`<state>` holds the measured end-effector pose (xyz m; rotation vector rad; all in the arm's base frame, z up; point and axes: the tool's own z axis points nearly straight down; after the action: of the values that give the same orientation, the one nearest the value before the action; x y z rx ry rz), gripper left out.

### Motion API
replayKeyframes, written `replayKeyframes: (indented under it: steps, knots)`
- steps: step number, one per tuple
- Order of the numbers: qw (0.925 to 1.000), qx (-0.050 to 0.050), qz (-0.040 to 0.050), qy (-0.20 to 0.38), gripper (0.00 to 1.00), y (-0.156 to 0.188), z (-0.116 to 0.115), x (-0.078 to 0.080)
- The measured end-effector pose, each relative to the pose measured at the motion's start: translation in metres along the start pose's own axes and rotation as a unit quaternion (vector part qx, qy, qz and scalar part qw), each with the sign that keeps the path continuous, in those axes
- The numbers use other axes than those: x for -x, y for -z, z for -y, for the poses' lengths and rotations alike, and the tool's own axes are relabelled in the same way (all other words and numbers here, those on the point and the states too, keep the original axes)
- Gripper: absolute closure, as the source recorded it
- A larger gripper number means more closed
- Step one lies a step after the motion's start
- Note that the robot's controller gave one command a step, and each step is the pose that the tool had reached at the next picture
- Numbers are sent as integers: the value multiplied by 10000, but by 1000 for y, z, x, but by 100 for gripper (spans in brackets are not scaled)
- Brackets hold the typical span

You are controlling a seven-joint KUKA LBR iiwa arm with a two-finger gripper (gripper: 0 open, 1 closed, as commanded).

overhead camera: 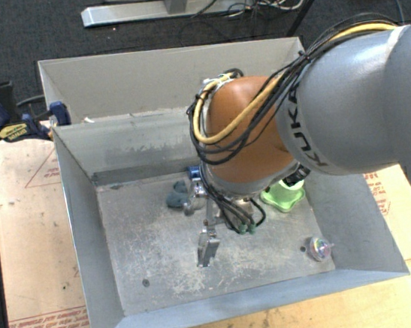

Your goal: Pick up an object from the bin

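The gripper (206, 256) hangs low over bare floor near the middle of the bin (87, 237). Its fingers (209, 236) are drawn close together into one slim, slightly tilted shape, with nothing visible between them. The nearest thing is a grey-blue lump (177, 196), rounded and dull, lying just beyond the gripper toward the bin's far wall and a little toward its left wall. Its right side runs under the wrist, so its long axis and which way it points cannot be told. A small blue piece (194, 172) sits just behind it, close to the far wall. A bright green translucent thing (284, 196) lies toward the right wall, partly under the orange cover (243, 135). A small pale-purple, shiny thing (318, 250) rests near the front right corner, well apart from the gripper.
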<state>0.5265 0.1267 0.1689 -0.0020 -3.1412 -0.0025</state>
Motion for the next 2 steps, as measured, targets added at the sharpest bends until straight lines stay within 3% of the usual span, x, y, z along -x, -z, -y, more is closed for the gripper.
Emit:
replayKeyframes:
  steps: [1, 2]
  knots:
    - [9949, -17, -12, 1011, 0, -16, 88, -32]
    - [9935, 15, 34, 1140, 0, -30, 23, 26]
